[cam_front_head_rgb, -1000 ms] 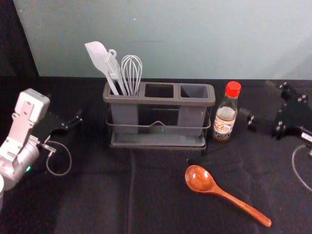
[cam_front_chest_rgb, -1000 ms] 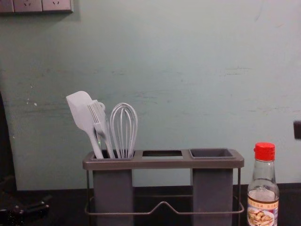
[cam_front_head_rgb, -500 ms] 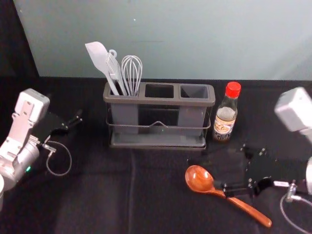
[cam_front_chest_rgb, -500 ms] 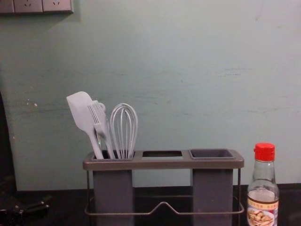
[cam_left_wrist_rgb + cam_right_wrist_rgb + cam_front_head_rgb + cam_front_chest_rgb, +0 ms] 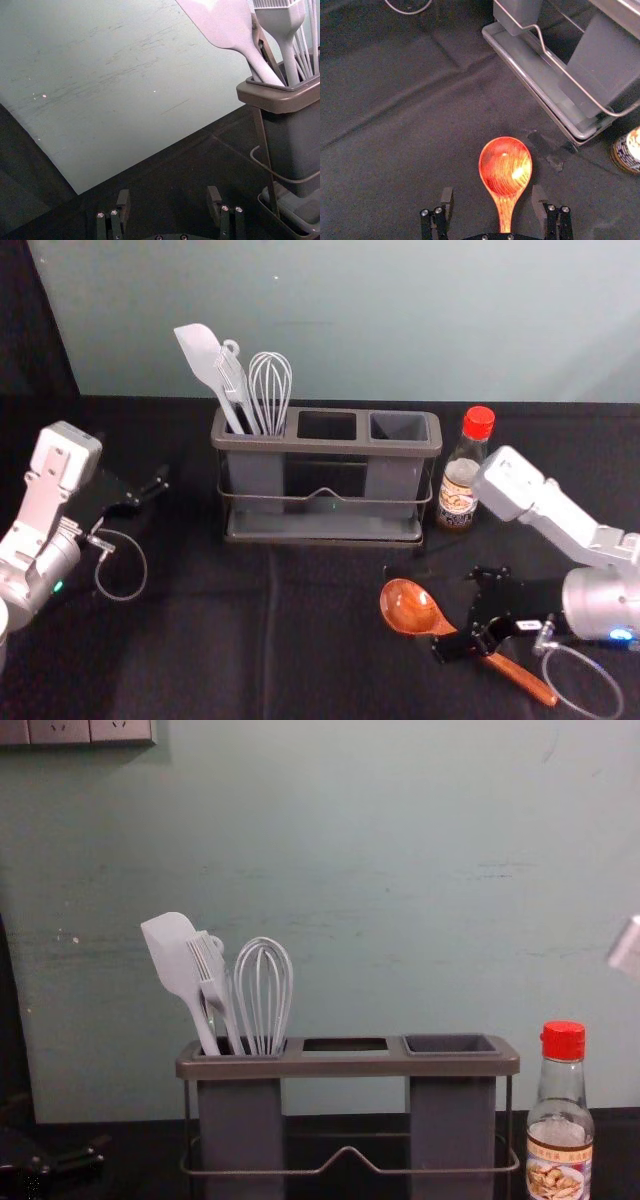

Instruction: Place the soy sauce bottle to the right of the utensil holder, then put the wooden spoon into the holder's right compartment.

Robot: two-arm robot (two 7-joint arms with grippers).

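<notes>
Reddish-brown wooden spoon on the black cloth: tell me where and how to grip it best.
Probably best: come from above and close the right gripper across the slim handle, just behind the rounded bowl. The spoon lies flat, handle angled toward the robot's right, and its neck shows between the open fingers.

Site: robot lab or test bench, by appearance; a working kitchen is not clearly indicated. Robotic arms are set at both sides, left (image 5: 38, 530) and right (image 5: 600, 590), with a cable (image 5: 145, 565) looped by the left one. The table is covered in creased black cloth (image 5: 190, 650) and backed by a plain, scuffed wall (image 5: 380, 850), on which sockets (image 5: 60, 731) are mounted. Kitchen character is lent only by holder (image 5: 325, 447), whisk (image 5: 270, 390), spatula (image 5: 203, 352), bottle (image 5: 460, 485) and spoon (image 5: 408, 608).
</notes>
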